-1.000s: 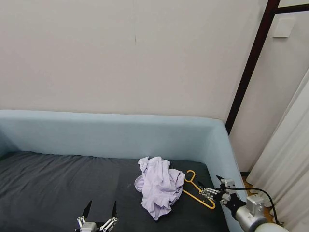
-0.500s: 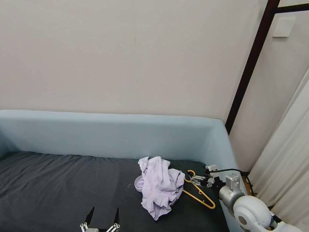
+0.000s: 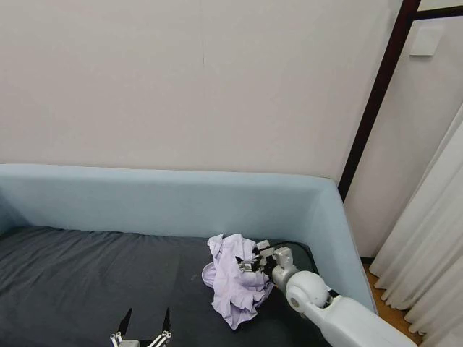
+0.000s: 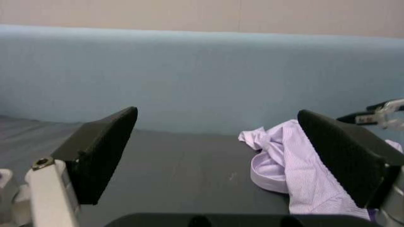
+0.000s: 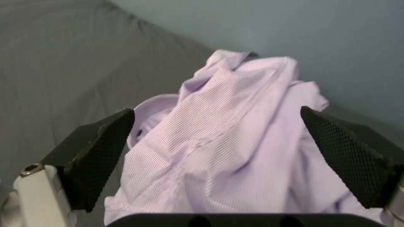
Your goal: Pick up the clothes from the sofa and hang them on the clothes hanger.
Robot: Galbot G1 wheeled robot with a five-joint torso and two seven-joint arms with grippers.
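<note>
Head view: at 6 o'clock, a crumpled lilac shirt (image 3: 233, 282) on the dark seat cushion (image 3: 72, 275) of the pale blue sofa (image 3: 145, 199), near the armrest end. Just right of the heap's top, at about 3 o'clock of it, the right gripper (image 3: 248, 262), with its white arm reaching in from 4 o'clock. Cannot tell from here whether touching the cloth. At 7 o'clock, low over bare cushion and well apart from the shirt, the left gripper (image 3: 147, 314), its 2 dark fingers spread and pointing up the frame. On the sofa seat: the 1 shirt and a yellow hanger, now hidden by the right arm.

Left wrist view: adds the sofa's backrest (image 4: 189, 80) seen head-on and the shirt (image 4: 296, 161) from the side, collar loop toward the camera. Both black fingers (image 4: 101, 151) wide apart, nothing between them but cushion, backrest and part of the shirt beyond. Farther off, beside the shirt, the tip of the right gripper (image 4: 379, 113).

Right wrist view: adds the close look, fine stripes in the lilac fabric (image 5: 233, 156) and folds heaped against the backrest. Right gripper (image 5: 218, 112) open, its 2 textured pads (image 5: 347, 151) spread to either side of the heap, gripping nothing.
</note>
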